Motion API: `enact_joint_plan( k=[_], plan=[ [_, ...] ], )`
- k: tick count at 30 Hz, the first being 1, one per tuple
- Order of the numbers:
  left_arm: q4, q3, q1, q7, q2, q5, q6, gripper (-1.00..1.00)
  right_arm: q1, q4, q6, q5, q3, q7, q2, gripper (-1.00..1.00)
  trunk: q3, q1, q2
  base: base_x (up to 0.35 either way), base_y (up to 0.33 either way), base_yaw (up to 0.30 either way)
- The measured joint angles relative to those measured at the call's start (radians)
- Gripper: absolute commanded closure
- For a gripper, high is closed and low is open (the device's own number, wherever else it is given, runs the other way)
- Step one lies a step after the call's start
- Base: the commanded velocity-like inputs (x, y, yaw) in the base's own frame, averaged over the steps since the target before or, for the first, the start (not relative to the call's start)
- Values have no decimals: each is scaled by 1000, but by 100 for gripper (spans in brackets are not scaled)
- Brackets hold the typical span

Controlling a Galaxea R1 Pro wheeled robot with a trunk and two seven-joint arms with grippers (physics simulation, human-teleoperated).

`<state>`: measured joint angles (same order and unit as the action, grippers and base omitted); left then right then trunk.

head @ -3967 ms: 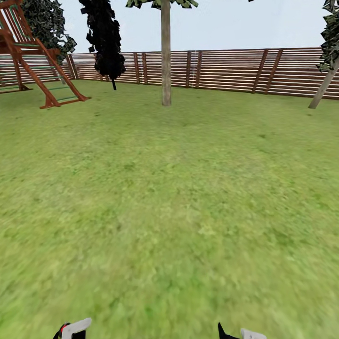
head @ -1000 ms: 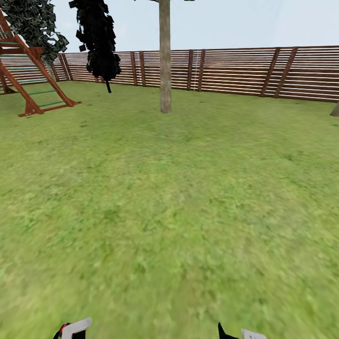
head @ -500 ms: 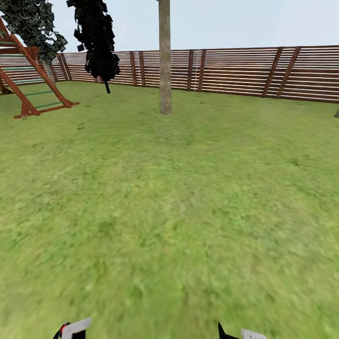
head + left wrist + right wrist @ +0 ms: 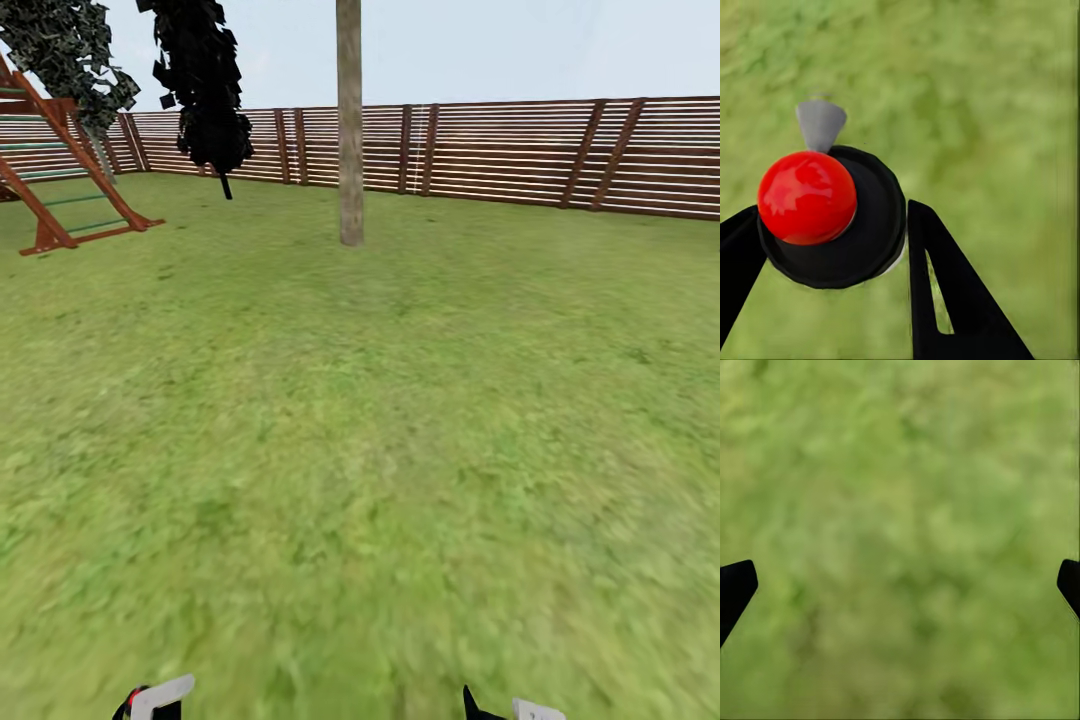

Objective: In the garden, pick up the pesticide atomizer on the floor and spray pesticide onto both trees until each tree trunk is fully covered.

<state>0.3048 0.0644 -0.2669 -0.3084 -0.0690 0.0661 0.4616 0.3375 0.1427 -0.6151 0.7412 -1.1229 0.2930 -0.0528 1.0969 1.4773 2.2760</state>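
The atomizer (image 4: 832,214) (red ball top, black body, grey nozzle) sits between the left end effector's (image 4: 825,247) fingers.

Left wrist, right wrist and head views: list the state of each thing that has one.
Left pincer: shut on the atomizer.
Atomizer: held off the lawn, red cap facing the camera.
Right pincer: open, empty, over grass.
Tree trunk: upright, ahead on the lawn.

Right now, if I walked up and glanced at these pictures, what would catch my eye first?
Probably the glossy red ball top of a black-capped atomizer, clamped between the left gripper's dark fingers above the grass. Then the pale tree trunk straight ahead on the lawn, before the slatted wooden fence, with a red-brown climbing frame at far left.
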Motion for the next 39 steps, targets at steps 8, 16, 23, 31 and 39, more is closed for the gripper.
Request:
enact_joint_plan(
  k=[8, 16, 23, 31, 39],
  plan=[
    [0, 0, 0, 0, 0, 0, 0, 100, 0, 0, 0, 0, 0, 0, 0, -100, 0, 0, 0, 339, 0, 0],
    [0, 0, 0, 0, 0, 0, 0, 100, 0, 0, 0, 0, 0, 0, 0, -100, 0, 0, 0, 339, 0, 0],
    [0, 0, 1, 0, 0, 0, 0, 100, 0, 0, 0, 0, 0, 0, 0, -100, 0, 0, 0, 339, 0, 0],
    [0, 0, 2, 0, 0, 0, 0, 100, 0, 0, 0, 0, 0, 0, 0, -100, 0, 0, 0, 339, 0, 0],
    [0, -3, 2, 1, 2, 0, 0, 100, 0, 0, 0, 0, 0, 0, 0, -100, 0, 0, 0, 339, 0, 0]
  ],
)
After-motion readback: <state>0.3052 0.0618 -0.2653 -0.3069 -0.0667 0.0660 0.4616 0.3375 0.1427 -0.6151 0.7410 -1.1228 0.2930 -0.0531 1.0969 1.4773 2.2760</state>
